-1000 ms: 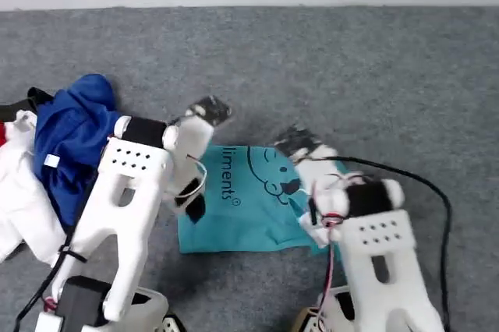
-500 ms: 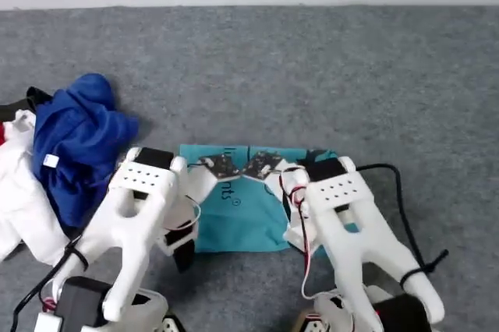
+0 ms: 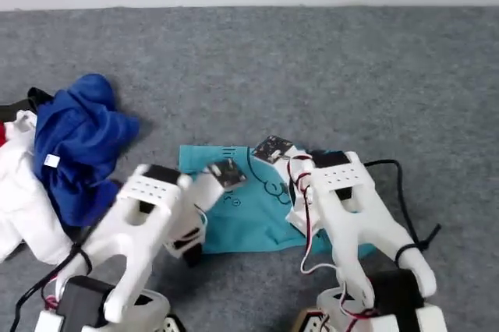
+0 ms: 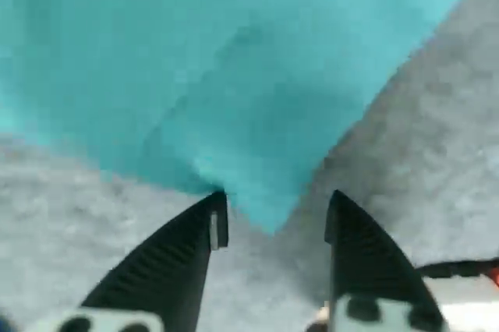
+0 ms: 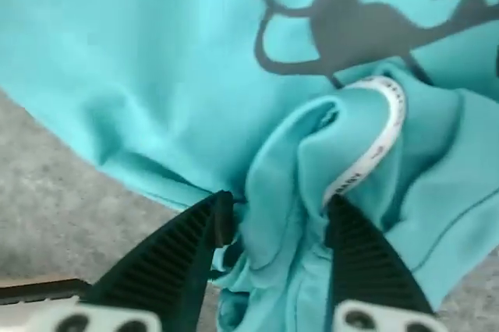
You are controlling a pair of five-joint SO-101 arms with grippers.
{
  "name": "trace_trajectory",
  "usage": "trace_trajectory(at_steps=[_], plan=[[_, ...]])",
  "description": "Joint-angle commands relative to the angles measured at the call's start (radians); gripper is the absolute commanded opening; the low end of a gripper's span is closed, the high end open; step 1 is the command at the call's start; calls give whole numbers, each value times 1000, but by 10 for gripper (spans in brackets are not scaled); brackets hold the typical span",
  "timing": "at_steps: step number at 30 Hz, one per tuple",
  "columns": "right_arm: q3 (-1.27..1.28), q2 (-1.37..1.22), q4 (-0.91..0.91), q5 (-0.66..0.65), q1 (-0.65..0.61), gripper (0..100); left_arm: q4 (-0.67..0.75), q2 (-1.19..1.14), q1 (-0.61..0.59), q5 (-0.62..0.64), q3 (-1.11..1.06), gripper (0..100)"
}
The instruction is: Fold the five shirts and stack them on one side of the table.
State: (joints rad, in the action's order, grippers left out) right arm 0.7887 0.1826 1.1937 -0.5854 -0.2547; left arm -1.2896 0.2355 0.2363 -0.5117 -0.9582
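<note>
A teal shirt (image 3: pixel 242 219) with a dark print lies partly folded on the grey carpet between both arms. My left gripper (image 3: pixel 222 174) hovers over its left part. In the left wrist view that gripper (image 4: pixel 277 203) is open, with a corner of the teal shirt (image 4: pixel 234 75) lying between its fingertips. My right gripper (image 3: pixel 273 149) sits over the shirt's near right part. In the right wrist view it (image 5: pixel 277 207) is closing on a bunched fold of the teal shirt (image 5: pixel 156 59), next to the collar's white band (image 5: pixel 374 137).
At the left edge a crumpled blue shirt (image 3: pixel 78 137) lies on a white shirt (image 3: pixel 23 207), with red (image 3: pixel 2 135) and black cloth (image 3: pixel 35 98) behind. A black cable (image 3: pixel 405 192) trails right of the right arm. Bare grey carpet (image 3: pixel 351 67) stretches behind and right.
Both grippers came down to the shirt, staying apart. The left gripper has dropped toward the shirt's near left part, and the right one toward its near right part.
</note>
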Motion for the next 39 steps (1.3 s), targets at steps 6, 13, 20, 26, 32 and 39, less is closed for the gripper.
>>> trace_trajectory(at_steps=[6, 13, 20, 26, 32, 39], plan=[[-12, -25, -7, -3, 13, 18, 75, 0, 137, -6, -22, 209], [-12, -25, -5, -9, 16, 9, 210, 0, 137, -11, -22, 148], [-34, -24, -4, -11, 131, 9, 252, 0, 137, -12, -21, 12], [-37, -24, -2, -11, 165, 9, 245, 9, 135, -12, -12, 14], [-40, -24, -4, -8, 166, 9, 106, 9, 135, -12, 113, 14], [-71, -22, -4, -3, 168, 9, -249, 11, 133, 11, 424, 14]])
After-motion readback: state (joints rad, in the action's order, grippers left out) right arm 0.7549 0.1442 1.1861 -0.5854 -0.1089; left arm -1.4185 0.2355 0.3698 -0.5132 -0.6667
